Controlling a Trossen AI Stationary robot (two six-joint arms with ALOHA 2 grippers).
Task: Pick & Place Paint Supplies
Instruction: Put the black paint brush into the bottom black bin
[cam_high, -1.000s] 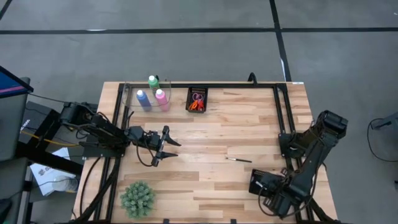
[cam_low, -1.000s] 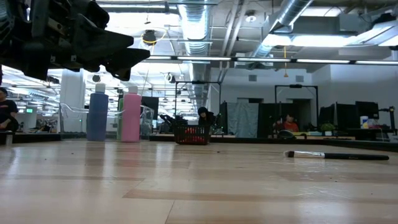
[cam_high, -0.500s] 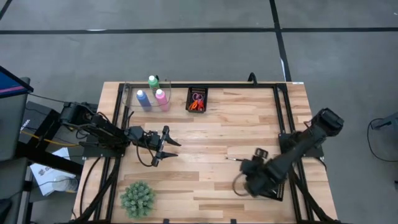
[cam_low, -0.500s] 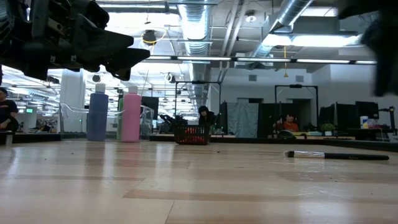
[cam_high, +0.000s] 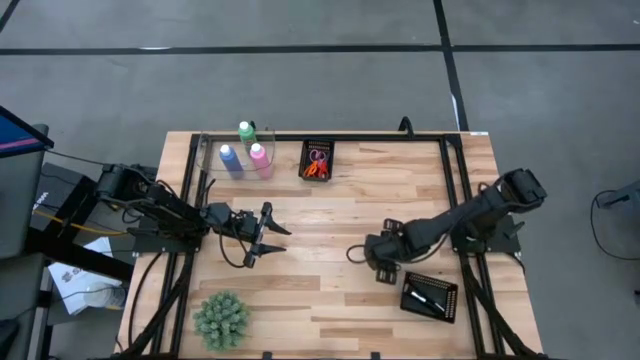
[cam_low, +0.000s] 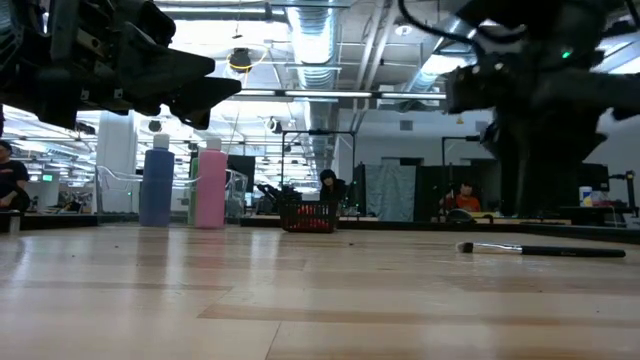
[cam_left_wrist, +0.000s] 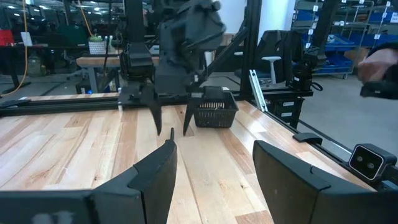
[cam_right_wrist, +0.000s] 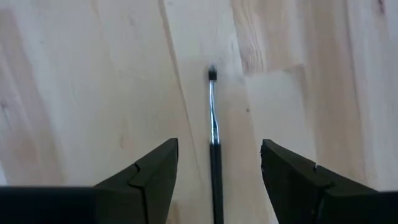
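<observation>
A thin dark-handled brush (cam_right_wrist: 213, 124) lies flat on the wooden table (cam_high: 330, 215), right of centre. My right gripper (cam_right_wrist: 219, 152) hangs above it, open and pointing down, one finger on either side and clear of it. From table height the brush (cam_low: 545, 250) lies under the right arm (cam_low: 545, 110). My left gripper (cam_high: 270, 232) waits open and level at the table's left. The blue bottle (cam_high: 231, 160), pink bottle (cam_high: 260, 158) and green bottle (cam_high: 246, 130) stand upright at the far left. Scissors (cam_high: 316, 168) lie in a black mesh tray (cam_high: 318, 148).
A second black mesh tray (cam_high: 430, 297) sits at the near right with a dark brush in it. A spiky green plant (cam_high: 221, 320) stands at the near left. A black frame rail (cam_high: 330, 139) runs along the far edge. Bare wood lies between the two grippers.
My right gripper has swung from over the near-right mesh tray toward the table's left and far edges, rolling as it went, and now hangs over the brush. The tray it was covering shows now. The brush has not moved.
</observation>
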